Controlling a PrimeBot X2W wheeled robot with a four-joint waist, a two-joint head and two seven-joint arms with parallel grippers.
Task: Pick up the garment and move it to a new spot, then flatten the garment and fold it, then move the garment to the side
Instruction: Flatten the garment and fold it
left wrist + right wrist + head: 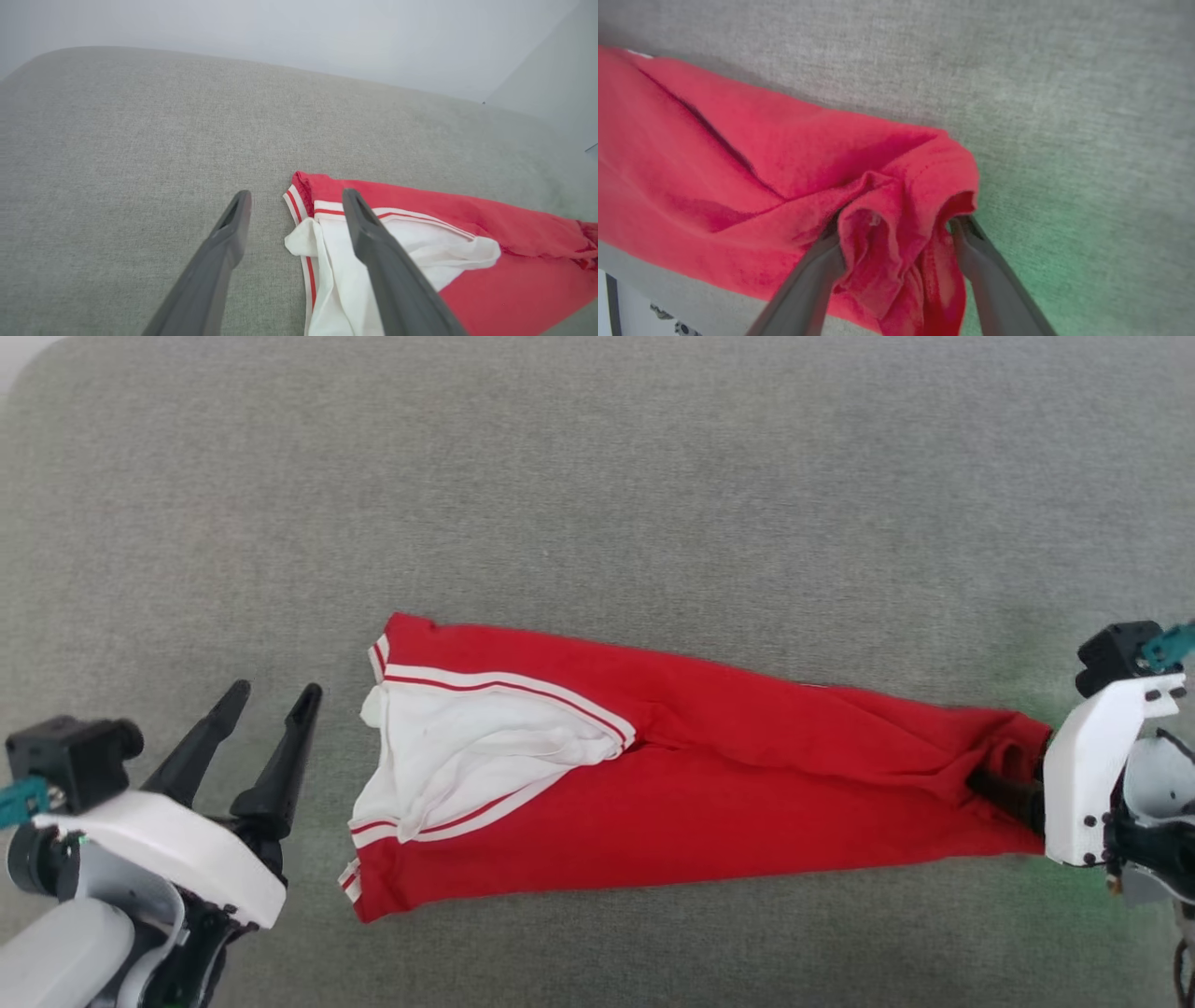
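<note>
Left pincer [277,689] at the lower left of the head view: both long dark fingers spread wide, nothing held between them, tips just beside the garment's [747,784] sleeve end and apart from it. From its own wrist camera, same pincer [296,193] again wide apart, one finger over bare grey cover, the other crossing in front of the white sleeve [439,247].

Right pincer [999,784] at the far right, pointing into the opposite, narrow end of the garment. From its wrist camera, fingers of this pincer [897,223] standing well apart, tips buried under bunched red cloth [738,163], a loose wad of hem lying between them and touching both. No tight pinch visible; open, as far as can be told.

Garment stretched out long across the grey cloth-covered bench [597,476], running from left to right in the head view, folded lengthwise into a tapering red band. White sleeve [467,756] with red-and-white striped trim [504,683] lying on top at the left end. Shallow creases along the red body. Faint green glow [1041,280] on the cover beside the right pincer.
</note>
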